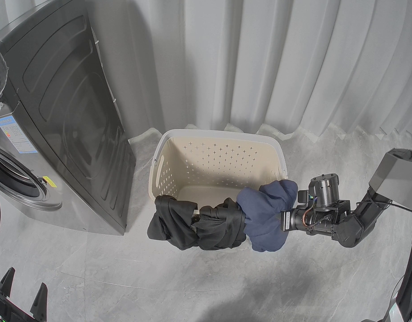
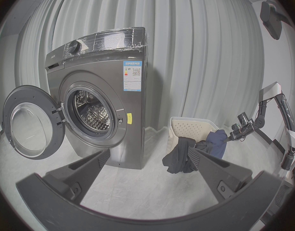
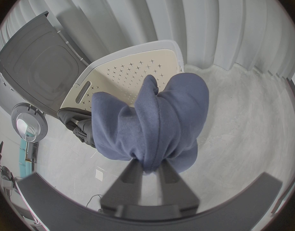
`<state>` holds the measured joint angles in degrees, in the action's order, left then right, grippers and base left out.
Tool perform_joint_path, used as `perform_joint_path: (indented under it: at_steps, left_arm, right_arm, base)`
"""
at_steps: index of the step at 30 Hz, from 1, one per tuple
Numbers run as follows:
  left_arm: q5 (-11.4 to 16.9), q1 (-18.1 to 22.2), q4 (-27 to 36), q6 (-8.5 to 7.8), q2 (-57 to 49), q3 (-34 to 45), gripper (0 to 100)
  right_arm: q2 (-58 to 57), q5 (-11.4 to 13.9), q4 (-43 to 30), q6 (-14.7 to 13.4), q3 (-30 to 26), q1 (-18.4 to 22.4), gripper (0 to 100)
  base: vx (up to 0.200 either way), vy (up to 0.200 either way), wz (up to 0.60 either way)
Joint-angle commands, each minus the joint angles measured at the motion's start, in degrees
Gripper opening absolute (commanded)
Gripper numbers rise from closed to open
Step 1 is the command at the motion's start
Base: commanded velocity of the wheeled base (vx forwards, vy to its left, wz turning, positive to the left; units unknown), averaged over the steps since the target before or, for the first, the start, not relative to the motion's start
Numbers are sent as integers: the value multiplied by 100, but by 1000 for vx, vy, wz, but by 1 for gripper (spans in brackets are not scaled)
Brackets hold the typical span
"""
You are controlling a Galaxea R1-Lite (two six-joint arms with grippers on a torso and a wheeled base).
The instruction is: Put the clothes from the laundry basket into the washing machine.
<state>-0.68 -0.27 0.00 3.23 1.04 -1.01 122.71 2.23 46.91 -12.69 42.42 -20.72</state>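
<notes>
The right gripper (image 3: pixel 150 168), fingers (image 3: pixel 130 180) clenched on the blue garment (image 1: pixel 264 211) at the front rim of the laundry basket (image 1: pixel 224 134) beside draped black clothes (image 1: pixel 201 224), should lift it well clear before swinging to the open washing machine (image 2: pixel 99 90), while the left gripper (image 1: pixel 25 279) hangs low, fingers spread and empty.

washing machine (image 2: pixel 134 138) label (image 2: pixel 132 75), print illegible

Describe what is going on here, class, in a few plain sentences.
The right gripper is shut on a blue garment at the front rim of the laundry basket. Black clothes hang over that same rim beside it. The washing machine stands to the robot's left with its door open and nothing visible in the drum. The left gripper is open, low and away from the basket.
</notes>
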Motion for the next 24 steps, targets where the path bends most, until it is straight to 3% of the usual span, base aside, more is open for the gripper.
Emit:
perform_joint_path:
  at_steps: [1,8,15,24]
  left_arm:
    - [-2,0,0,2,-95,101,100]
    - [-2,0,0,2,-95,101,100]
    - [-2,0,0,2,-95,101,100]
    - [-2,0,0,2,-95,101,100]
  right_arm:
    - [-89,-3,90,12,-147,7,0]
    - [-696,5,468,56,-823,-46,0]
    - [-2137,111,758,74,-1676,-125,0]
    - [-3675,155,644,56,-1931,-397,0]
  base:
    - [0,0,0]
    - [0,0,0]
    - [0,0,0]
    - [0,0,0]
